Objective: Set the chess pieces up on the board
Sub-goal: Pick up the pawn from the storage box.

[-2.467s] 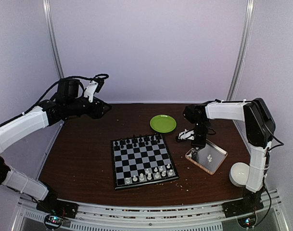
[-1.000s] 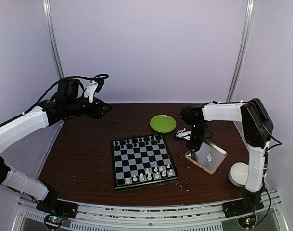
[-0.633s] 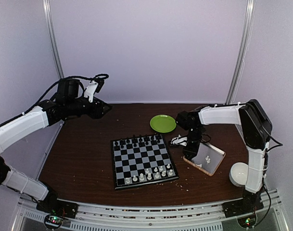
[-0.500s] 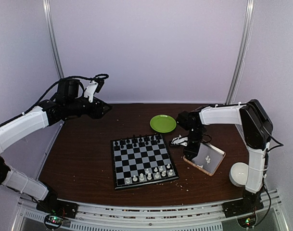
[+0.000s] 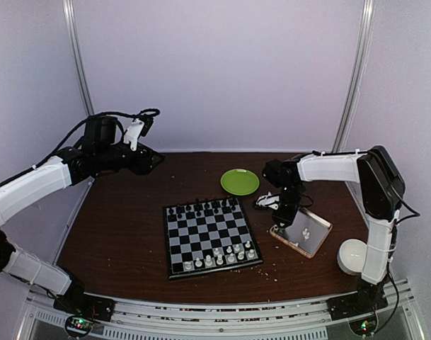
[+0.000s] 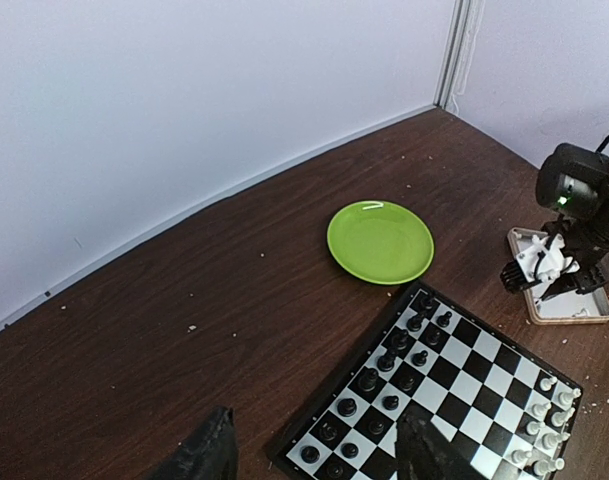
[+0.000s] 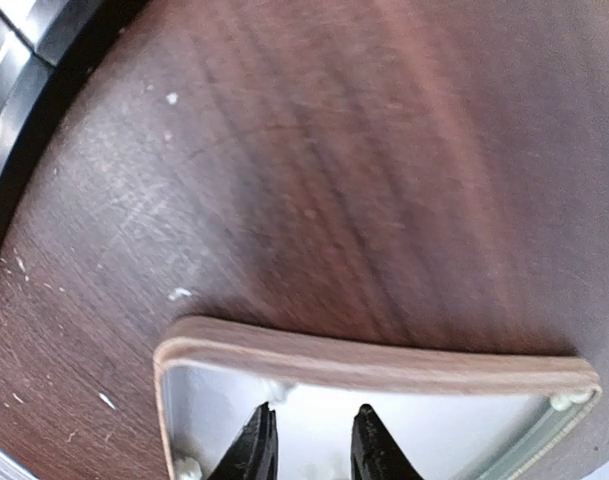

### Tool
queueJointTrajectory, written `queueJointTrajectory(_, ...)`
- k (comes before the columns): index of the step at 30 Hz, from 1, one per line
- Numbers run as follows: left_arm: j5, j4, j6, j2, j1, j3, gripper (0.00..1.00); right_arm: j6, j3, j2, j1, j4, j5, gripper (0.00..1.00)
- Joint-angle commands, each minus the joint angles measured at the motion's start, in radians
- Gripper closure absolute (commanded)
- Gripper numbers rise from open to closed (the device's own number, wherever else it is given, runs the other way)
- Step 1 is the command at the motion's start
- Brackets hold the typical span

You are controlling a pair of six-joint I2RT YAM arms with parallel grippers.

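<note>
Right hand (image 7: 309,445), fingers a little apart with nothing visible between them, dips into the tray (image 7: 364,355) corner, likely after the white piece (image 5: 307,231) lying there. More white pieces (image 5: 229,253) stand on the board's (image 5: 201,237) near rows. Left hand (image 6: 314,455) hangs spread wide, high over the bench (image 5: 123,227), seemingly parked aside.

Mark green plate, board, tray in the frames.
green plate (image 6: 380,241), left wrist view, centre of its dish.
board (image 5: 207,234), top external view, bare middle squares.
tray (image 5: 299,239), top external view, bare floor.

This looks like a robotics lab cell: plain white panels (image 5: 215,71) on metal posts (image 5: 353,71) box in a brown tabletop (image 5: 130,227), with cabled left arm (image 5: 31,188) and right arm (image 5: 328,164) mounted along a rail (image 5: 215,322).
</note>
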Motion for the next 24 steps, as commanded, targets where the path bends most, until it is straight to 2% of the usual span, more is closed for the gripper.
queueJointTrajectory(1, 0.016, 0.025, -0.015, 0.003, 0.005, 0.031, 0.44, 0.027, -0.001, -0.074, -0.017, 0.018, 0.047, 0.74)
queueJointTrajectory(6, 0.016, 0.025, -0.016, 0.004, 0.004, 0.031, 0.44, 0.038, -0.01, -0.089, -0.026, 0.018, 0.043, 0.73)
queueJointTrajectory(10, 0.015, 0.025, -0.017, 0.003, 0.005, 0.032, 0.44, 0.036, -0.009, -0.088, -0.026, 0.011, -0.071, 0.7)
queueJointTrajectory(15, 0.012, 0.025, -0.014, 0.005, 0.004, 0.03, 0.45, 0.038, 0.028, -0.026, -0.024, -0.029, -0.143, 0.68)
queueJointTrajectory(24, 0.012, 0.023, -0.014, 0.014, 0.005, 0.031, 0.44, 0.039, 0.079, 0.045, -0.017, -0.043, -0.152, 0.69)
